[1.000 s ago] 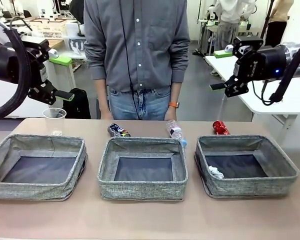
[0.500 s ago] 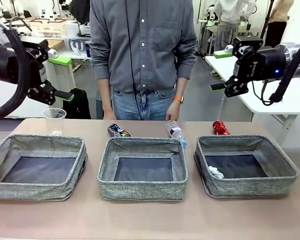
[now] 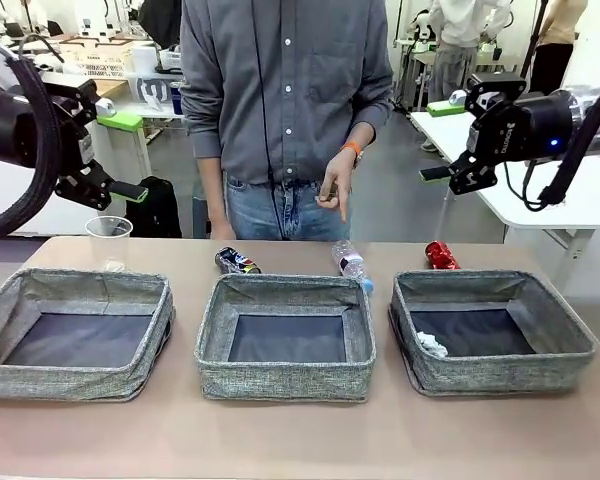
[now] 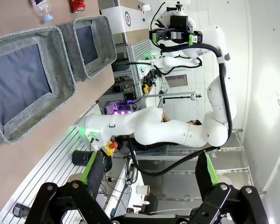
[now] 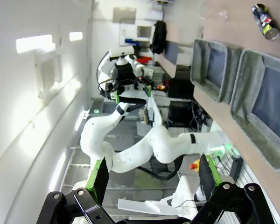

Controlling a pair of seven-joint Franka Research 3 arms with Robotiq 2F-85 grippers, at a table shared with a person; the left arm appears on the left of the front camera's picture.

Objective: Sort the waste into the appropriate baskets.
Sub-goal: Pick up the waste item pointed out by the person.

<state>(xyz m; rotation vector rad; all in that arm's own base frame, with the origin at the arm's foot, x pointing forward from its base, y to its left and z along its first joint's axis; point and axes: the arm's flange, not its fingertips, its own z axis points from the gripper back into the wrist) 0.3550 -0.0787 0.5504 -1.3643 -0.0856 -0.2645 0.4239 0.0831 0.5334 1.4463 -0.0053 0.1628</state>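
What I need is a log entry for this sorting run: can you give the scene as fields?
Left gripper: open, raised, empty
Right gripper: open, raised, empty
Left bin: empty
Middle bin: empty
Right bin: paper wad inside
Behind bins: cup, dark can, bottle, red can
Person's hand: raised, finger pointing down above bottle

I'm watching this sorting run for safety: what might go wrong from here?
1. The person's hand hangs above the bottle; a reach there may meet it.
2. The bottle lies on its side by the far rim of the middle basket and may roll when touched.
3. The clear cup looks light and might tip.
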